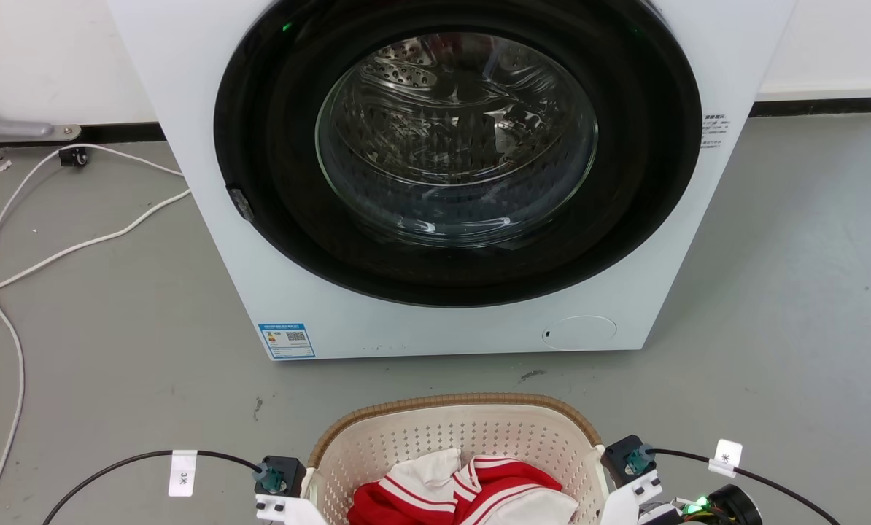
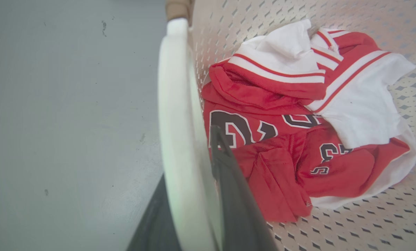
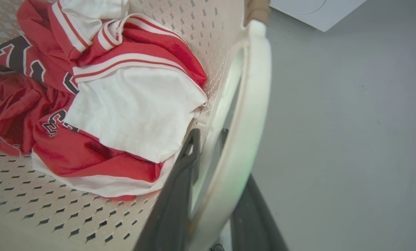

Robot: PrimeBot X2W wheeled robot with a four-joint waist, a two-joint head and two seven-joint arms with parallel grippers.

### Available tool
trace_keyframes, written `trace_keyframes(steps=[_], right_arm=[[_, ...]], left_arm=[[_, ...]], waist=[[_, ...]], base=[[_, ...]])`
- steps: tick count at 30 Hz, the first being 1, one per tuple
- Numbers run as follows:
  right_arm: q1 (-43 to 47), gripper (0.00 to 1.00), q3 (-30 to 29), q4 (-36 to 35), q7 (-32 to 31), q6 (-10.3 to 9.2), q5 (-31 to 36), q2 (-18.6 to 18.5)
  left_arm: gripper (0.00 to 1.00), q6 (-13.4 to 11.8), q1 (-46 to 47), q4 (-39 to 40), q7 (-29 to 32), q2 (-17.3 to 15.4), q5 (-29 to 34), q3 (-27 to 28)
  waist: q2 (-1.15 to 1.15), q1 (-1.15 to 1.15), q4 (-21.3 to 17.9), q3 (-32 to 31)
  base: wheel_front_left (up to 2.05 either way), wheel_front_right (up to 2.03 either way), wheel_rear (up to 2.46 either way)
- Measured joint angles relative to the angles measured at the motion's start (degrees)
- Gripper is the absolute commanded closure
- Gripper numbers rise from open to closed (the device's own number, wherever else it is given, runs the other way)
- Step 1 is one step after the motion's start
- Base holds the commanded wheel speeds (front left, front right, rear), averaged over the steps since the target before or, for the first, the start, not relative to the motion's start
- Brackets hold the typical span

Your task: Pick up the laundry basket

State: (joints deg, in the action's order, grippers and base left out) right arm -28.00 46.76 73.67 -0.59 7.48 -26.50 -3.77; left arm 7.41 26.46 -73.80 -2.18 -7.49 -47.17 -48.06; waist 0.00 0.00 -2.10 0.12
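Clamping two white handles of one laundry basket, one apiece: left gripper, right gripper; one crumpled jersey inside, numbers partly hidden.

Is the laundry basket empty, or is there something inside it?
Not empty. The laundry basket holds a crumpled red and white jersey, which lies on its perforated bottom in both wrist views.

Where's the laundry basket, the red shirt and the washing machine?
laundry basket (image 1: 454, 399), head view, brown rim at the far side.
red shirt (image 2: 274, 167), left wrist view, red cloth under the numbers.
washing machine (image 1: 457, 138), head view, glass door.
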Motion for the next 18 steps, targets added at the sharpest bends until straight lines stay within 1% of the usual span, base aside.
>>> trace_keyframes(steps=[18], right_arm=[[0.0,1.0,0.2,0.0,0.0,0.0,0.0,0.0]], left_arm=[[1.0,-0.1,0.0,0.0,0.0,-0.1,-0.5,-0.5]], waist=[[0.0,0.0,-0.1,-0.1]], base=[[0.0,0.0,0.0]])
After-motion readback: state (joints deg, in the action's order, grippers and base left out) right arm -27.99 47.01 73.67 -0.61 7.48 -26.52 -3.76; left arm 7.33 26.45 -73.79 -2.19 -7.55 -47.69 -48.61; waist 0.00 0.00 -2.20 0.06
